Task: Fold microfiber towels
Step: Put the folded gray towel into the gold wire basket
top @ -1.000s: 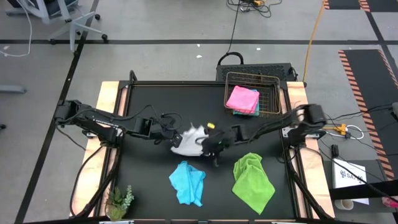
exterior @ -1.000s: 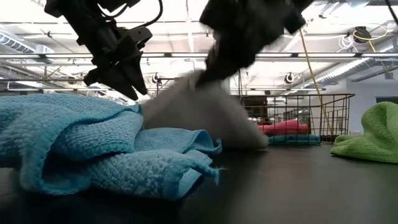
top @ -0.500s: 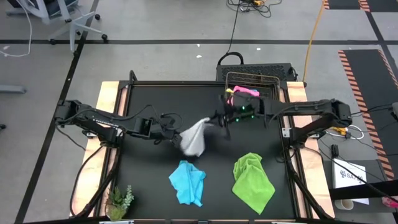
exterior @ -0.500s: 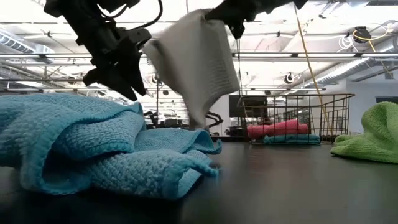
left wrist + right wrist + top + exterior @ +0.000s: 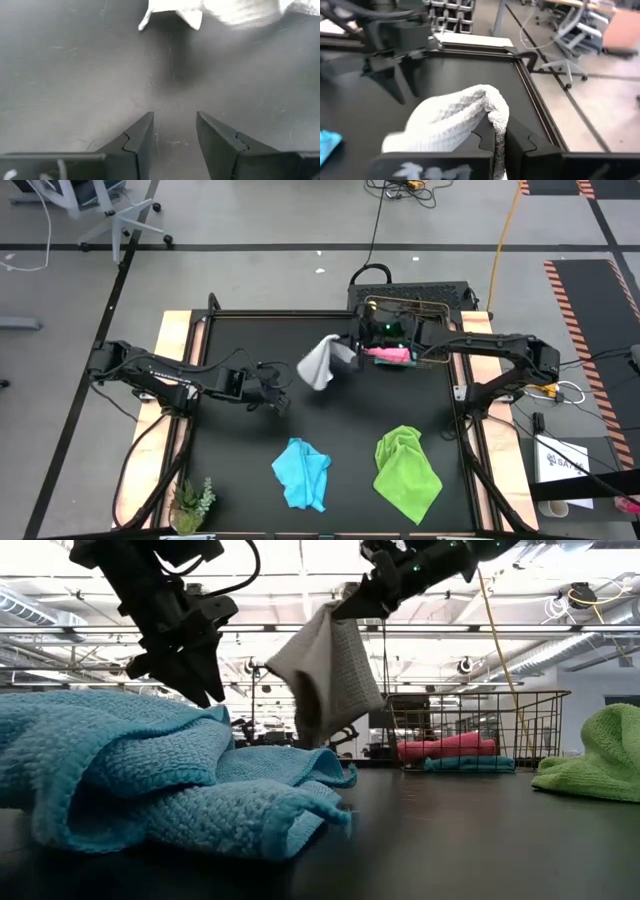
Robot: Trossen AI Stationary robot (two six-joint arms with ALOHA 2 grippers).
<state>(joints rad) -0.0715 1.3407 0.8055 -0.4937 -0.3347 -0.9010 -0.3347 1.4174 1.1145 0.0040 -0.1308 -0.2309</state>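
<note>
Hanging clear of the black tabletop (image 5: 240,450), the soft white-grey microfiber towel (image 5: 318,364) is pinched at its upper corner by the right claw (image 5: 350,355), whose fingers are clamped on the fabric; the cloth droops just beside the wire basket (image 5: 432,360) at the tabletop's far side. Inside that basket lies a pink microfiber towel (image 5: 455,744) on top of a light blue one (image 5: 470,764). The left claw (image 5: 281,404), fingers parted and holding nothing, hovers near the tabletop's middle, just beside the suspended cloth. Nearer the front edge rest a crumpled light blue microfiber towel (image 5: 302,473) and, well apart from it, a crumpled lime green microfiber towel (image 5: 406,470). A small green plant (image 5: 192,503) stands at the front left corner.
</note>
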